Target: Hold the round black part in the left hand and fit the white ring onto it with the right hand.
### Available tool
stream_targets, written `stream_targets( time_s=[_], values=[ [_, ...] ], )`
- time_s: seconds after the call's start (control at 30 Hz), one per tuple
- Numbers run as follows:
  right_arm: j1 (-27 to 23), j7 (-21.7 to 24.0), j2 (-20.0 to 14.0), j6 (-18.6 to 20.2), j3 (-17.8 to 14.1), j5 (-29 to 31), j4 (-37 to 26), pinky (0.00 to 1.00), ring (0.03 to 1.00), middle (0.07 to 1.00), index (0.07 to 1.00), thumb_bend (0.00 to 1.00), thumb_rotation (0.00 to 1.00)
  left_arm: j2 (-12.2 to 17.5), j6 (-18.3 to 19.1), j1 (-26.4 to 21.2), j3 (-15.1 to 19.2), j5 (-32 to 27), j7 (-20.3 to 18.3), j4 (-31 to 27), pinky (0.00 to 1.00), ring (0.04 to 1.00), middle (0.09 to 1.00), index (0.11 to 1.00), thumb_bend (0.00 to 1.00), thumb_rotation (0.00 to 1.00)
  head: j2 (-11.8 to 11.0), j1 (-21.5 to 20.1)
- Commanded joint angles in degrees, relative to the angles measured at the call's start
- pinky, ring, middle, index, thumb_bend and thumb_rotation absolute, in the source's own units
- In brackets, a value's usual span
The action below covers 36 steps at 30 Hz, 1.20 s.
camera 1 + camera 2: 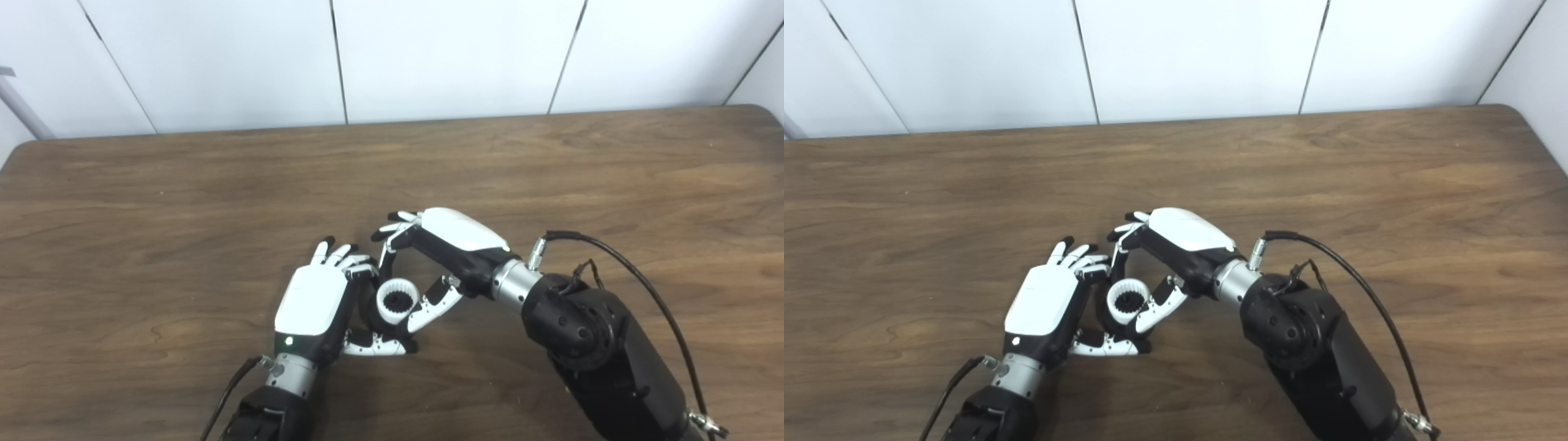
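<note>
My left hand is curled around the round black plastic part, cradling it low over the brown wooden table, with its thumb tucked underneath and its fingers wrapped round the far side; most of the black body is hidden behind my palm. The toothed white plastic ring already sits against the open face of that part, and through its middle I can see a small dark toothed hub, so I judge the fitting to be well along: the ring is placed, though I cannot tell whether it is pressed fully home or only resting on the seat. My right hand arches over the ring from the right, fingers reaching past its far edge and thumb touching its near right rim, so I read this hand as pinching the ring, though lightly. What looks left is to confirm the ring is seated flush, perhaps with a last push, and then let my right hand come away.
</note>
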Motion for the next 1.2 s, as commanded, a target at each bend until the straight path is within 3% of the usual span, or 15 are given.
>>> stream_targets(
  time_s=[0.0,1.17],
  values=[
    [-1.15,-1.03,0.25,-1.25,-0.16,-0.32,-0.82,1.00,0.975,0.860,0.484,0.52,0.13,-0.03,-0.11,0.24,-0.52,0.90,-0.59,-1.40,1.00,0.898,0.774,0.484,0.52,0.06,0.07,0.14],
    [-1.84,-3.95,0.75,-2.83,-0.48,-0.24,2.95,1.00,0.957,0.860,0.484,0.52,0.13,-0.97,0.20,0.53,-1.14,1.51,-1.05,-1.63,1.00,0.906,0.780,0.484,0.52,0.05,-0.03,0.87]
  ],
)
